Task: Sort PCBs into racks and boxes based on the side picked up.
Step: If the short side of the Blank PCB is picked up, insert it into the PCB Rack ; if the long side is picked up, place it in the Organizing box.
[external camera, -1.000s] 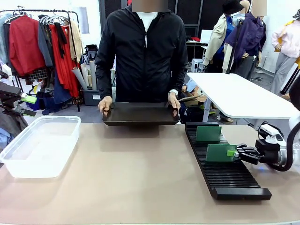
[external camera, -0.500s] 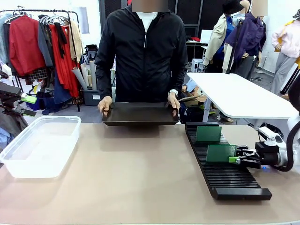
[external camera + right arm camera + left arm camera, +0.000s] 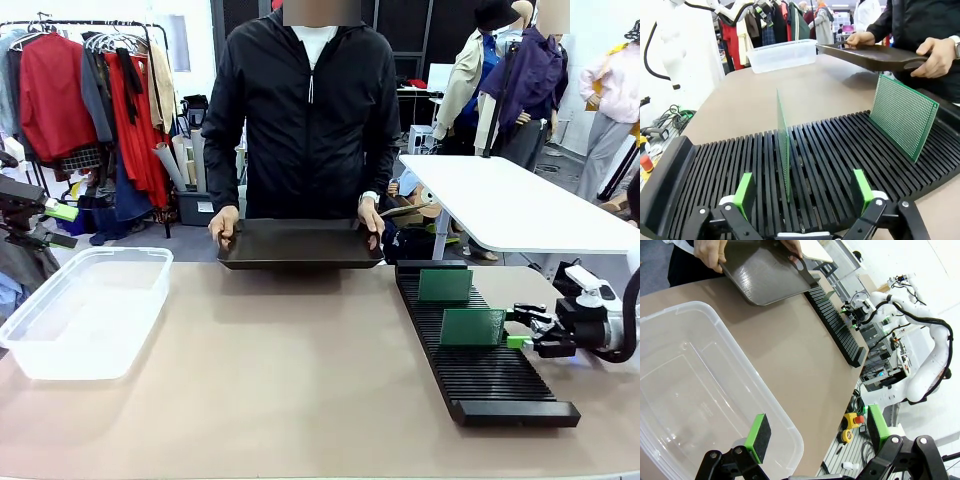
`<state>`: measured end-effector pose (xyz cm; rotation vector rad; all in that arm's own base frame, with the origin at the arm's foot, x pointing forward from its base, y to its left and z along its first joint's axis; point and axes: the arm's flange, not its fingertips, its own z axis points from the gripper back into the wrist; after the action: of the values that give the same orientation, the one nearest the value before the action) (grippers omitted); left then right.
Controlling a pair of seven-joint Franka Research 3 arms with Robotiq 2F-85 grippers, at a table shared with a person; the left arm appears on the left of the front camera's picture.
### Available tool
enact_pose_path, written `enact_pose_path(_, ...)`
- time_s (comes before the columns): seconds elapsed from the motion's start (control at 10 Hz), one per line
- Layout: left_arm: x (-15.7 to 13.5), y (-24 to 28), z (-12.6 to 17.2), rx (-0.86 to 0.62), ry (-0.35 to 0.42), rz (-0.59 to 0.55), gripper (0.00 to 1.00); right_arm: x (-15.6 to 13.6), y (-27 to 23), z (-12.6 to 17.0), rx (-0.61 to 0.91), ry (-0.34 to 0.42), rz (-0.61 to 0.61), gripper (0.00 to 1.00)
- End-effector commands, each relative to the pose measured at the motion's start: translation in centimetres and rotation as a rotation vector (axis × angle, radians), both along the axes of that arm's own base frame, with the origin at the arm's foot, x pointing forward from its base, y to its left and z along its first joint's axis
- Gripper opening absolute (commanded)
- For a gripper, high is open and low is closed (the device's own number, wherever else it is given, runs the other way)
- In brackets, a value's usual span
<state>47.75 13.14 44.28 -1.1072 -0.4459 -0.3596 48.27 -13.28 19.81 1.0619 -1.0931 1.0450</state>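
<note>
Clear tub [image 3: 85, 310] sits on the left, bare inside, left gripper [image 3: 815, 440] spread open above its rim. Slotted rack [image 3: 478, 350] on the right holds two PCBs: far one [image 3: 445, 285], near one [image 3: 472, 327] standing between the wide-open jaws of the right gripper [image 3: 522, 328]. Danger now: a pad [image 3: 744, 194] could clip the freestanding board on pulling away and tip it.

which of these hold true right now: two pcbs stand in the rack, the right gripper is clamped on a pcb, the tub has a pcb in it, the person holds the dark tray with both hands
1. Two PCBs, the nearer PCB and the farther PCB, stand upright in the rack. True.
2. The right gripper is clamped on a PCB. False: it is open, with the nearer PCB free between its pads.
3. The clear tub holds a PCB. False: no PCB lies in it.
4. The person holds the dark tray with both hands. True.
</note>
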Motion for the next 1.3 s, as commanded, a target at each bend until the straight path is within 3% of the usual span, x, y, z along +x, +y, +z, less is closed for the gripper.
enact_pose_path(0.0, -0.1, -0.1, 0.2, 0.003, 0.001, 0.004, 1.00, -1.5, -0.3, 1.3, 0.016, -0.017, 0.009, 1.00)
enact_pose_path(0.2, -0.1, -0.1, 0.2, 0.003, 0.001, 0.004, 1.00, -2.0, -0.6, 1.9, 0.014, -0.013, 0.008, 1.00)
enact_pose_path(0.3, -0.1, -0.1, 0.2, 0.003, 0.001, 0.004, 1.00, -2.2, -0.5, 2.1, 0.016, 0.024, -0.014, 1.00)
enact_pose_path(0.4, -0.1, -0.1, 0.2, 0.003, 0.001, 0.004, 1.00, -0.8, -0.7, 1.0, 0.022, -0.009, -0.007, 1.00)
enact_pose_path(1.2, -0.1, -0.1, 0.2, 0.003, 0.001, 0.004, 1.00, -0.8, -0.7, 1.0, 0.022, -0.009, -0.007, 1.00)
